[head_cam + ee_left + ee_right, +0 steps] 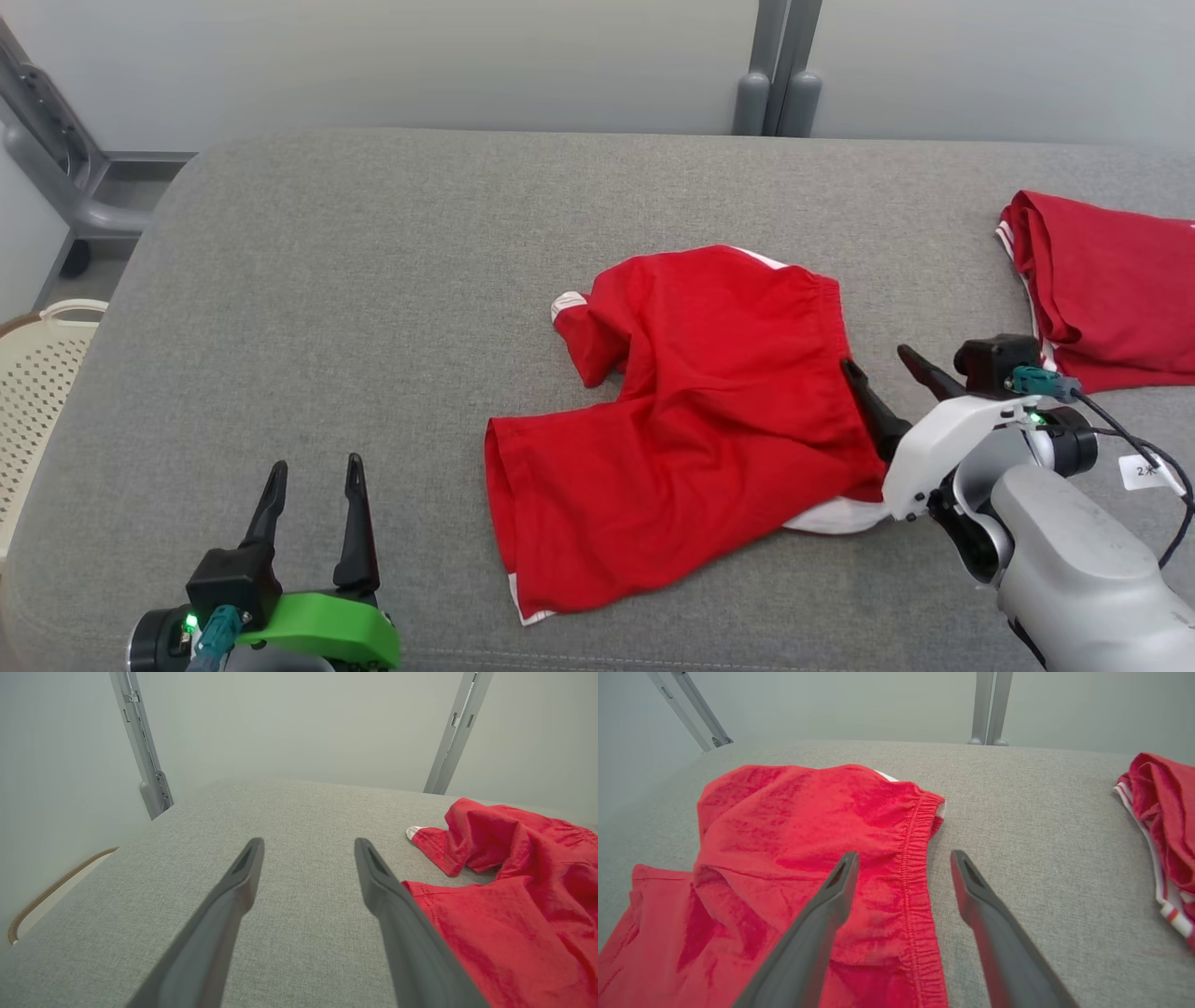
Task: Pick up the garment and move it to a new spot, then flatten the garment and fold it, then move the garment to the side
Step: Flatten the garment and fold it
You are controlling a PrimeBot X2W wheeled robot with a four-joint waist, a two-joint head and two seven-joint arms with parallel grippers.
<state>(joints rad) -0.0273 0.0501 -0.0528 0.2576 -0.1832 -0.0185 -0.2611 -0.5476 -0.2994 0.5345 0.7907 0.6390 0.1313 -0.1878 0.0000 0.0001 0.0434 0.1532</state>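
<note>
While it gapes empty, the right end effector (875,357) straddles the garment's (691,411) waistband.

red shorts (709,411), white trim, grey table (373,308)

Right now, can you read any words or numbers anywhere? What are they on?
"2", then a blurred mark: on the white tag at the right edge of the head view; the rest is too small to read.
No writing can be read on the shorts or the other red garment.
</note>
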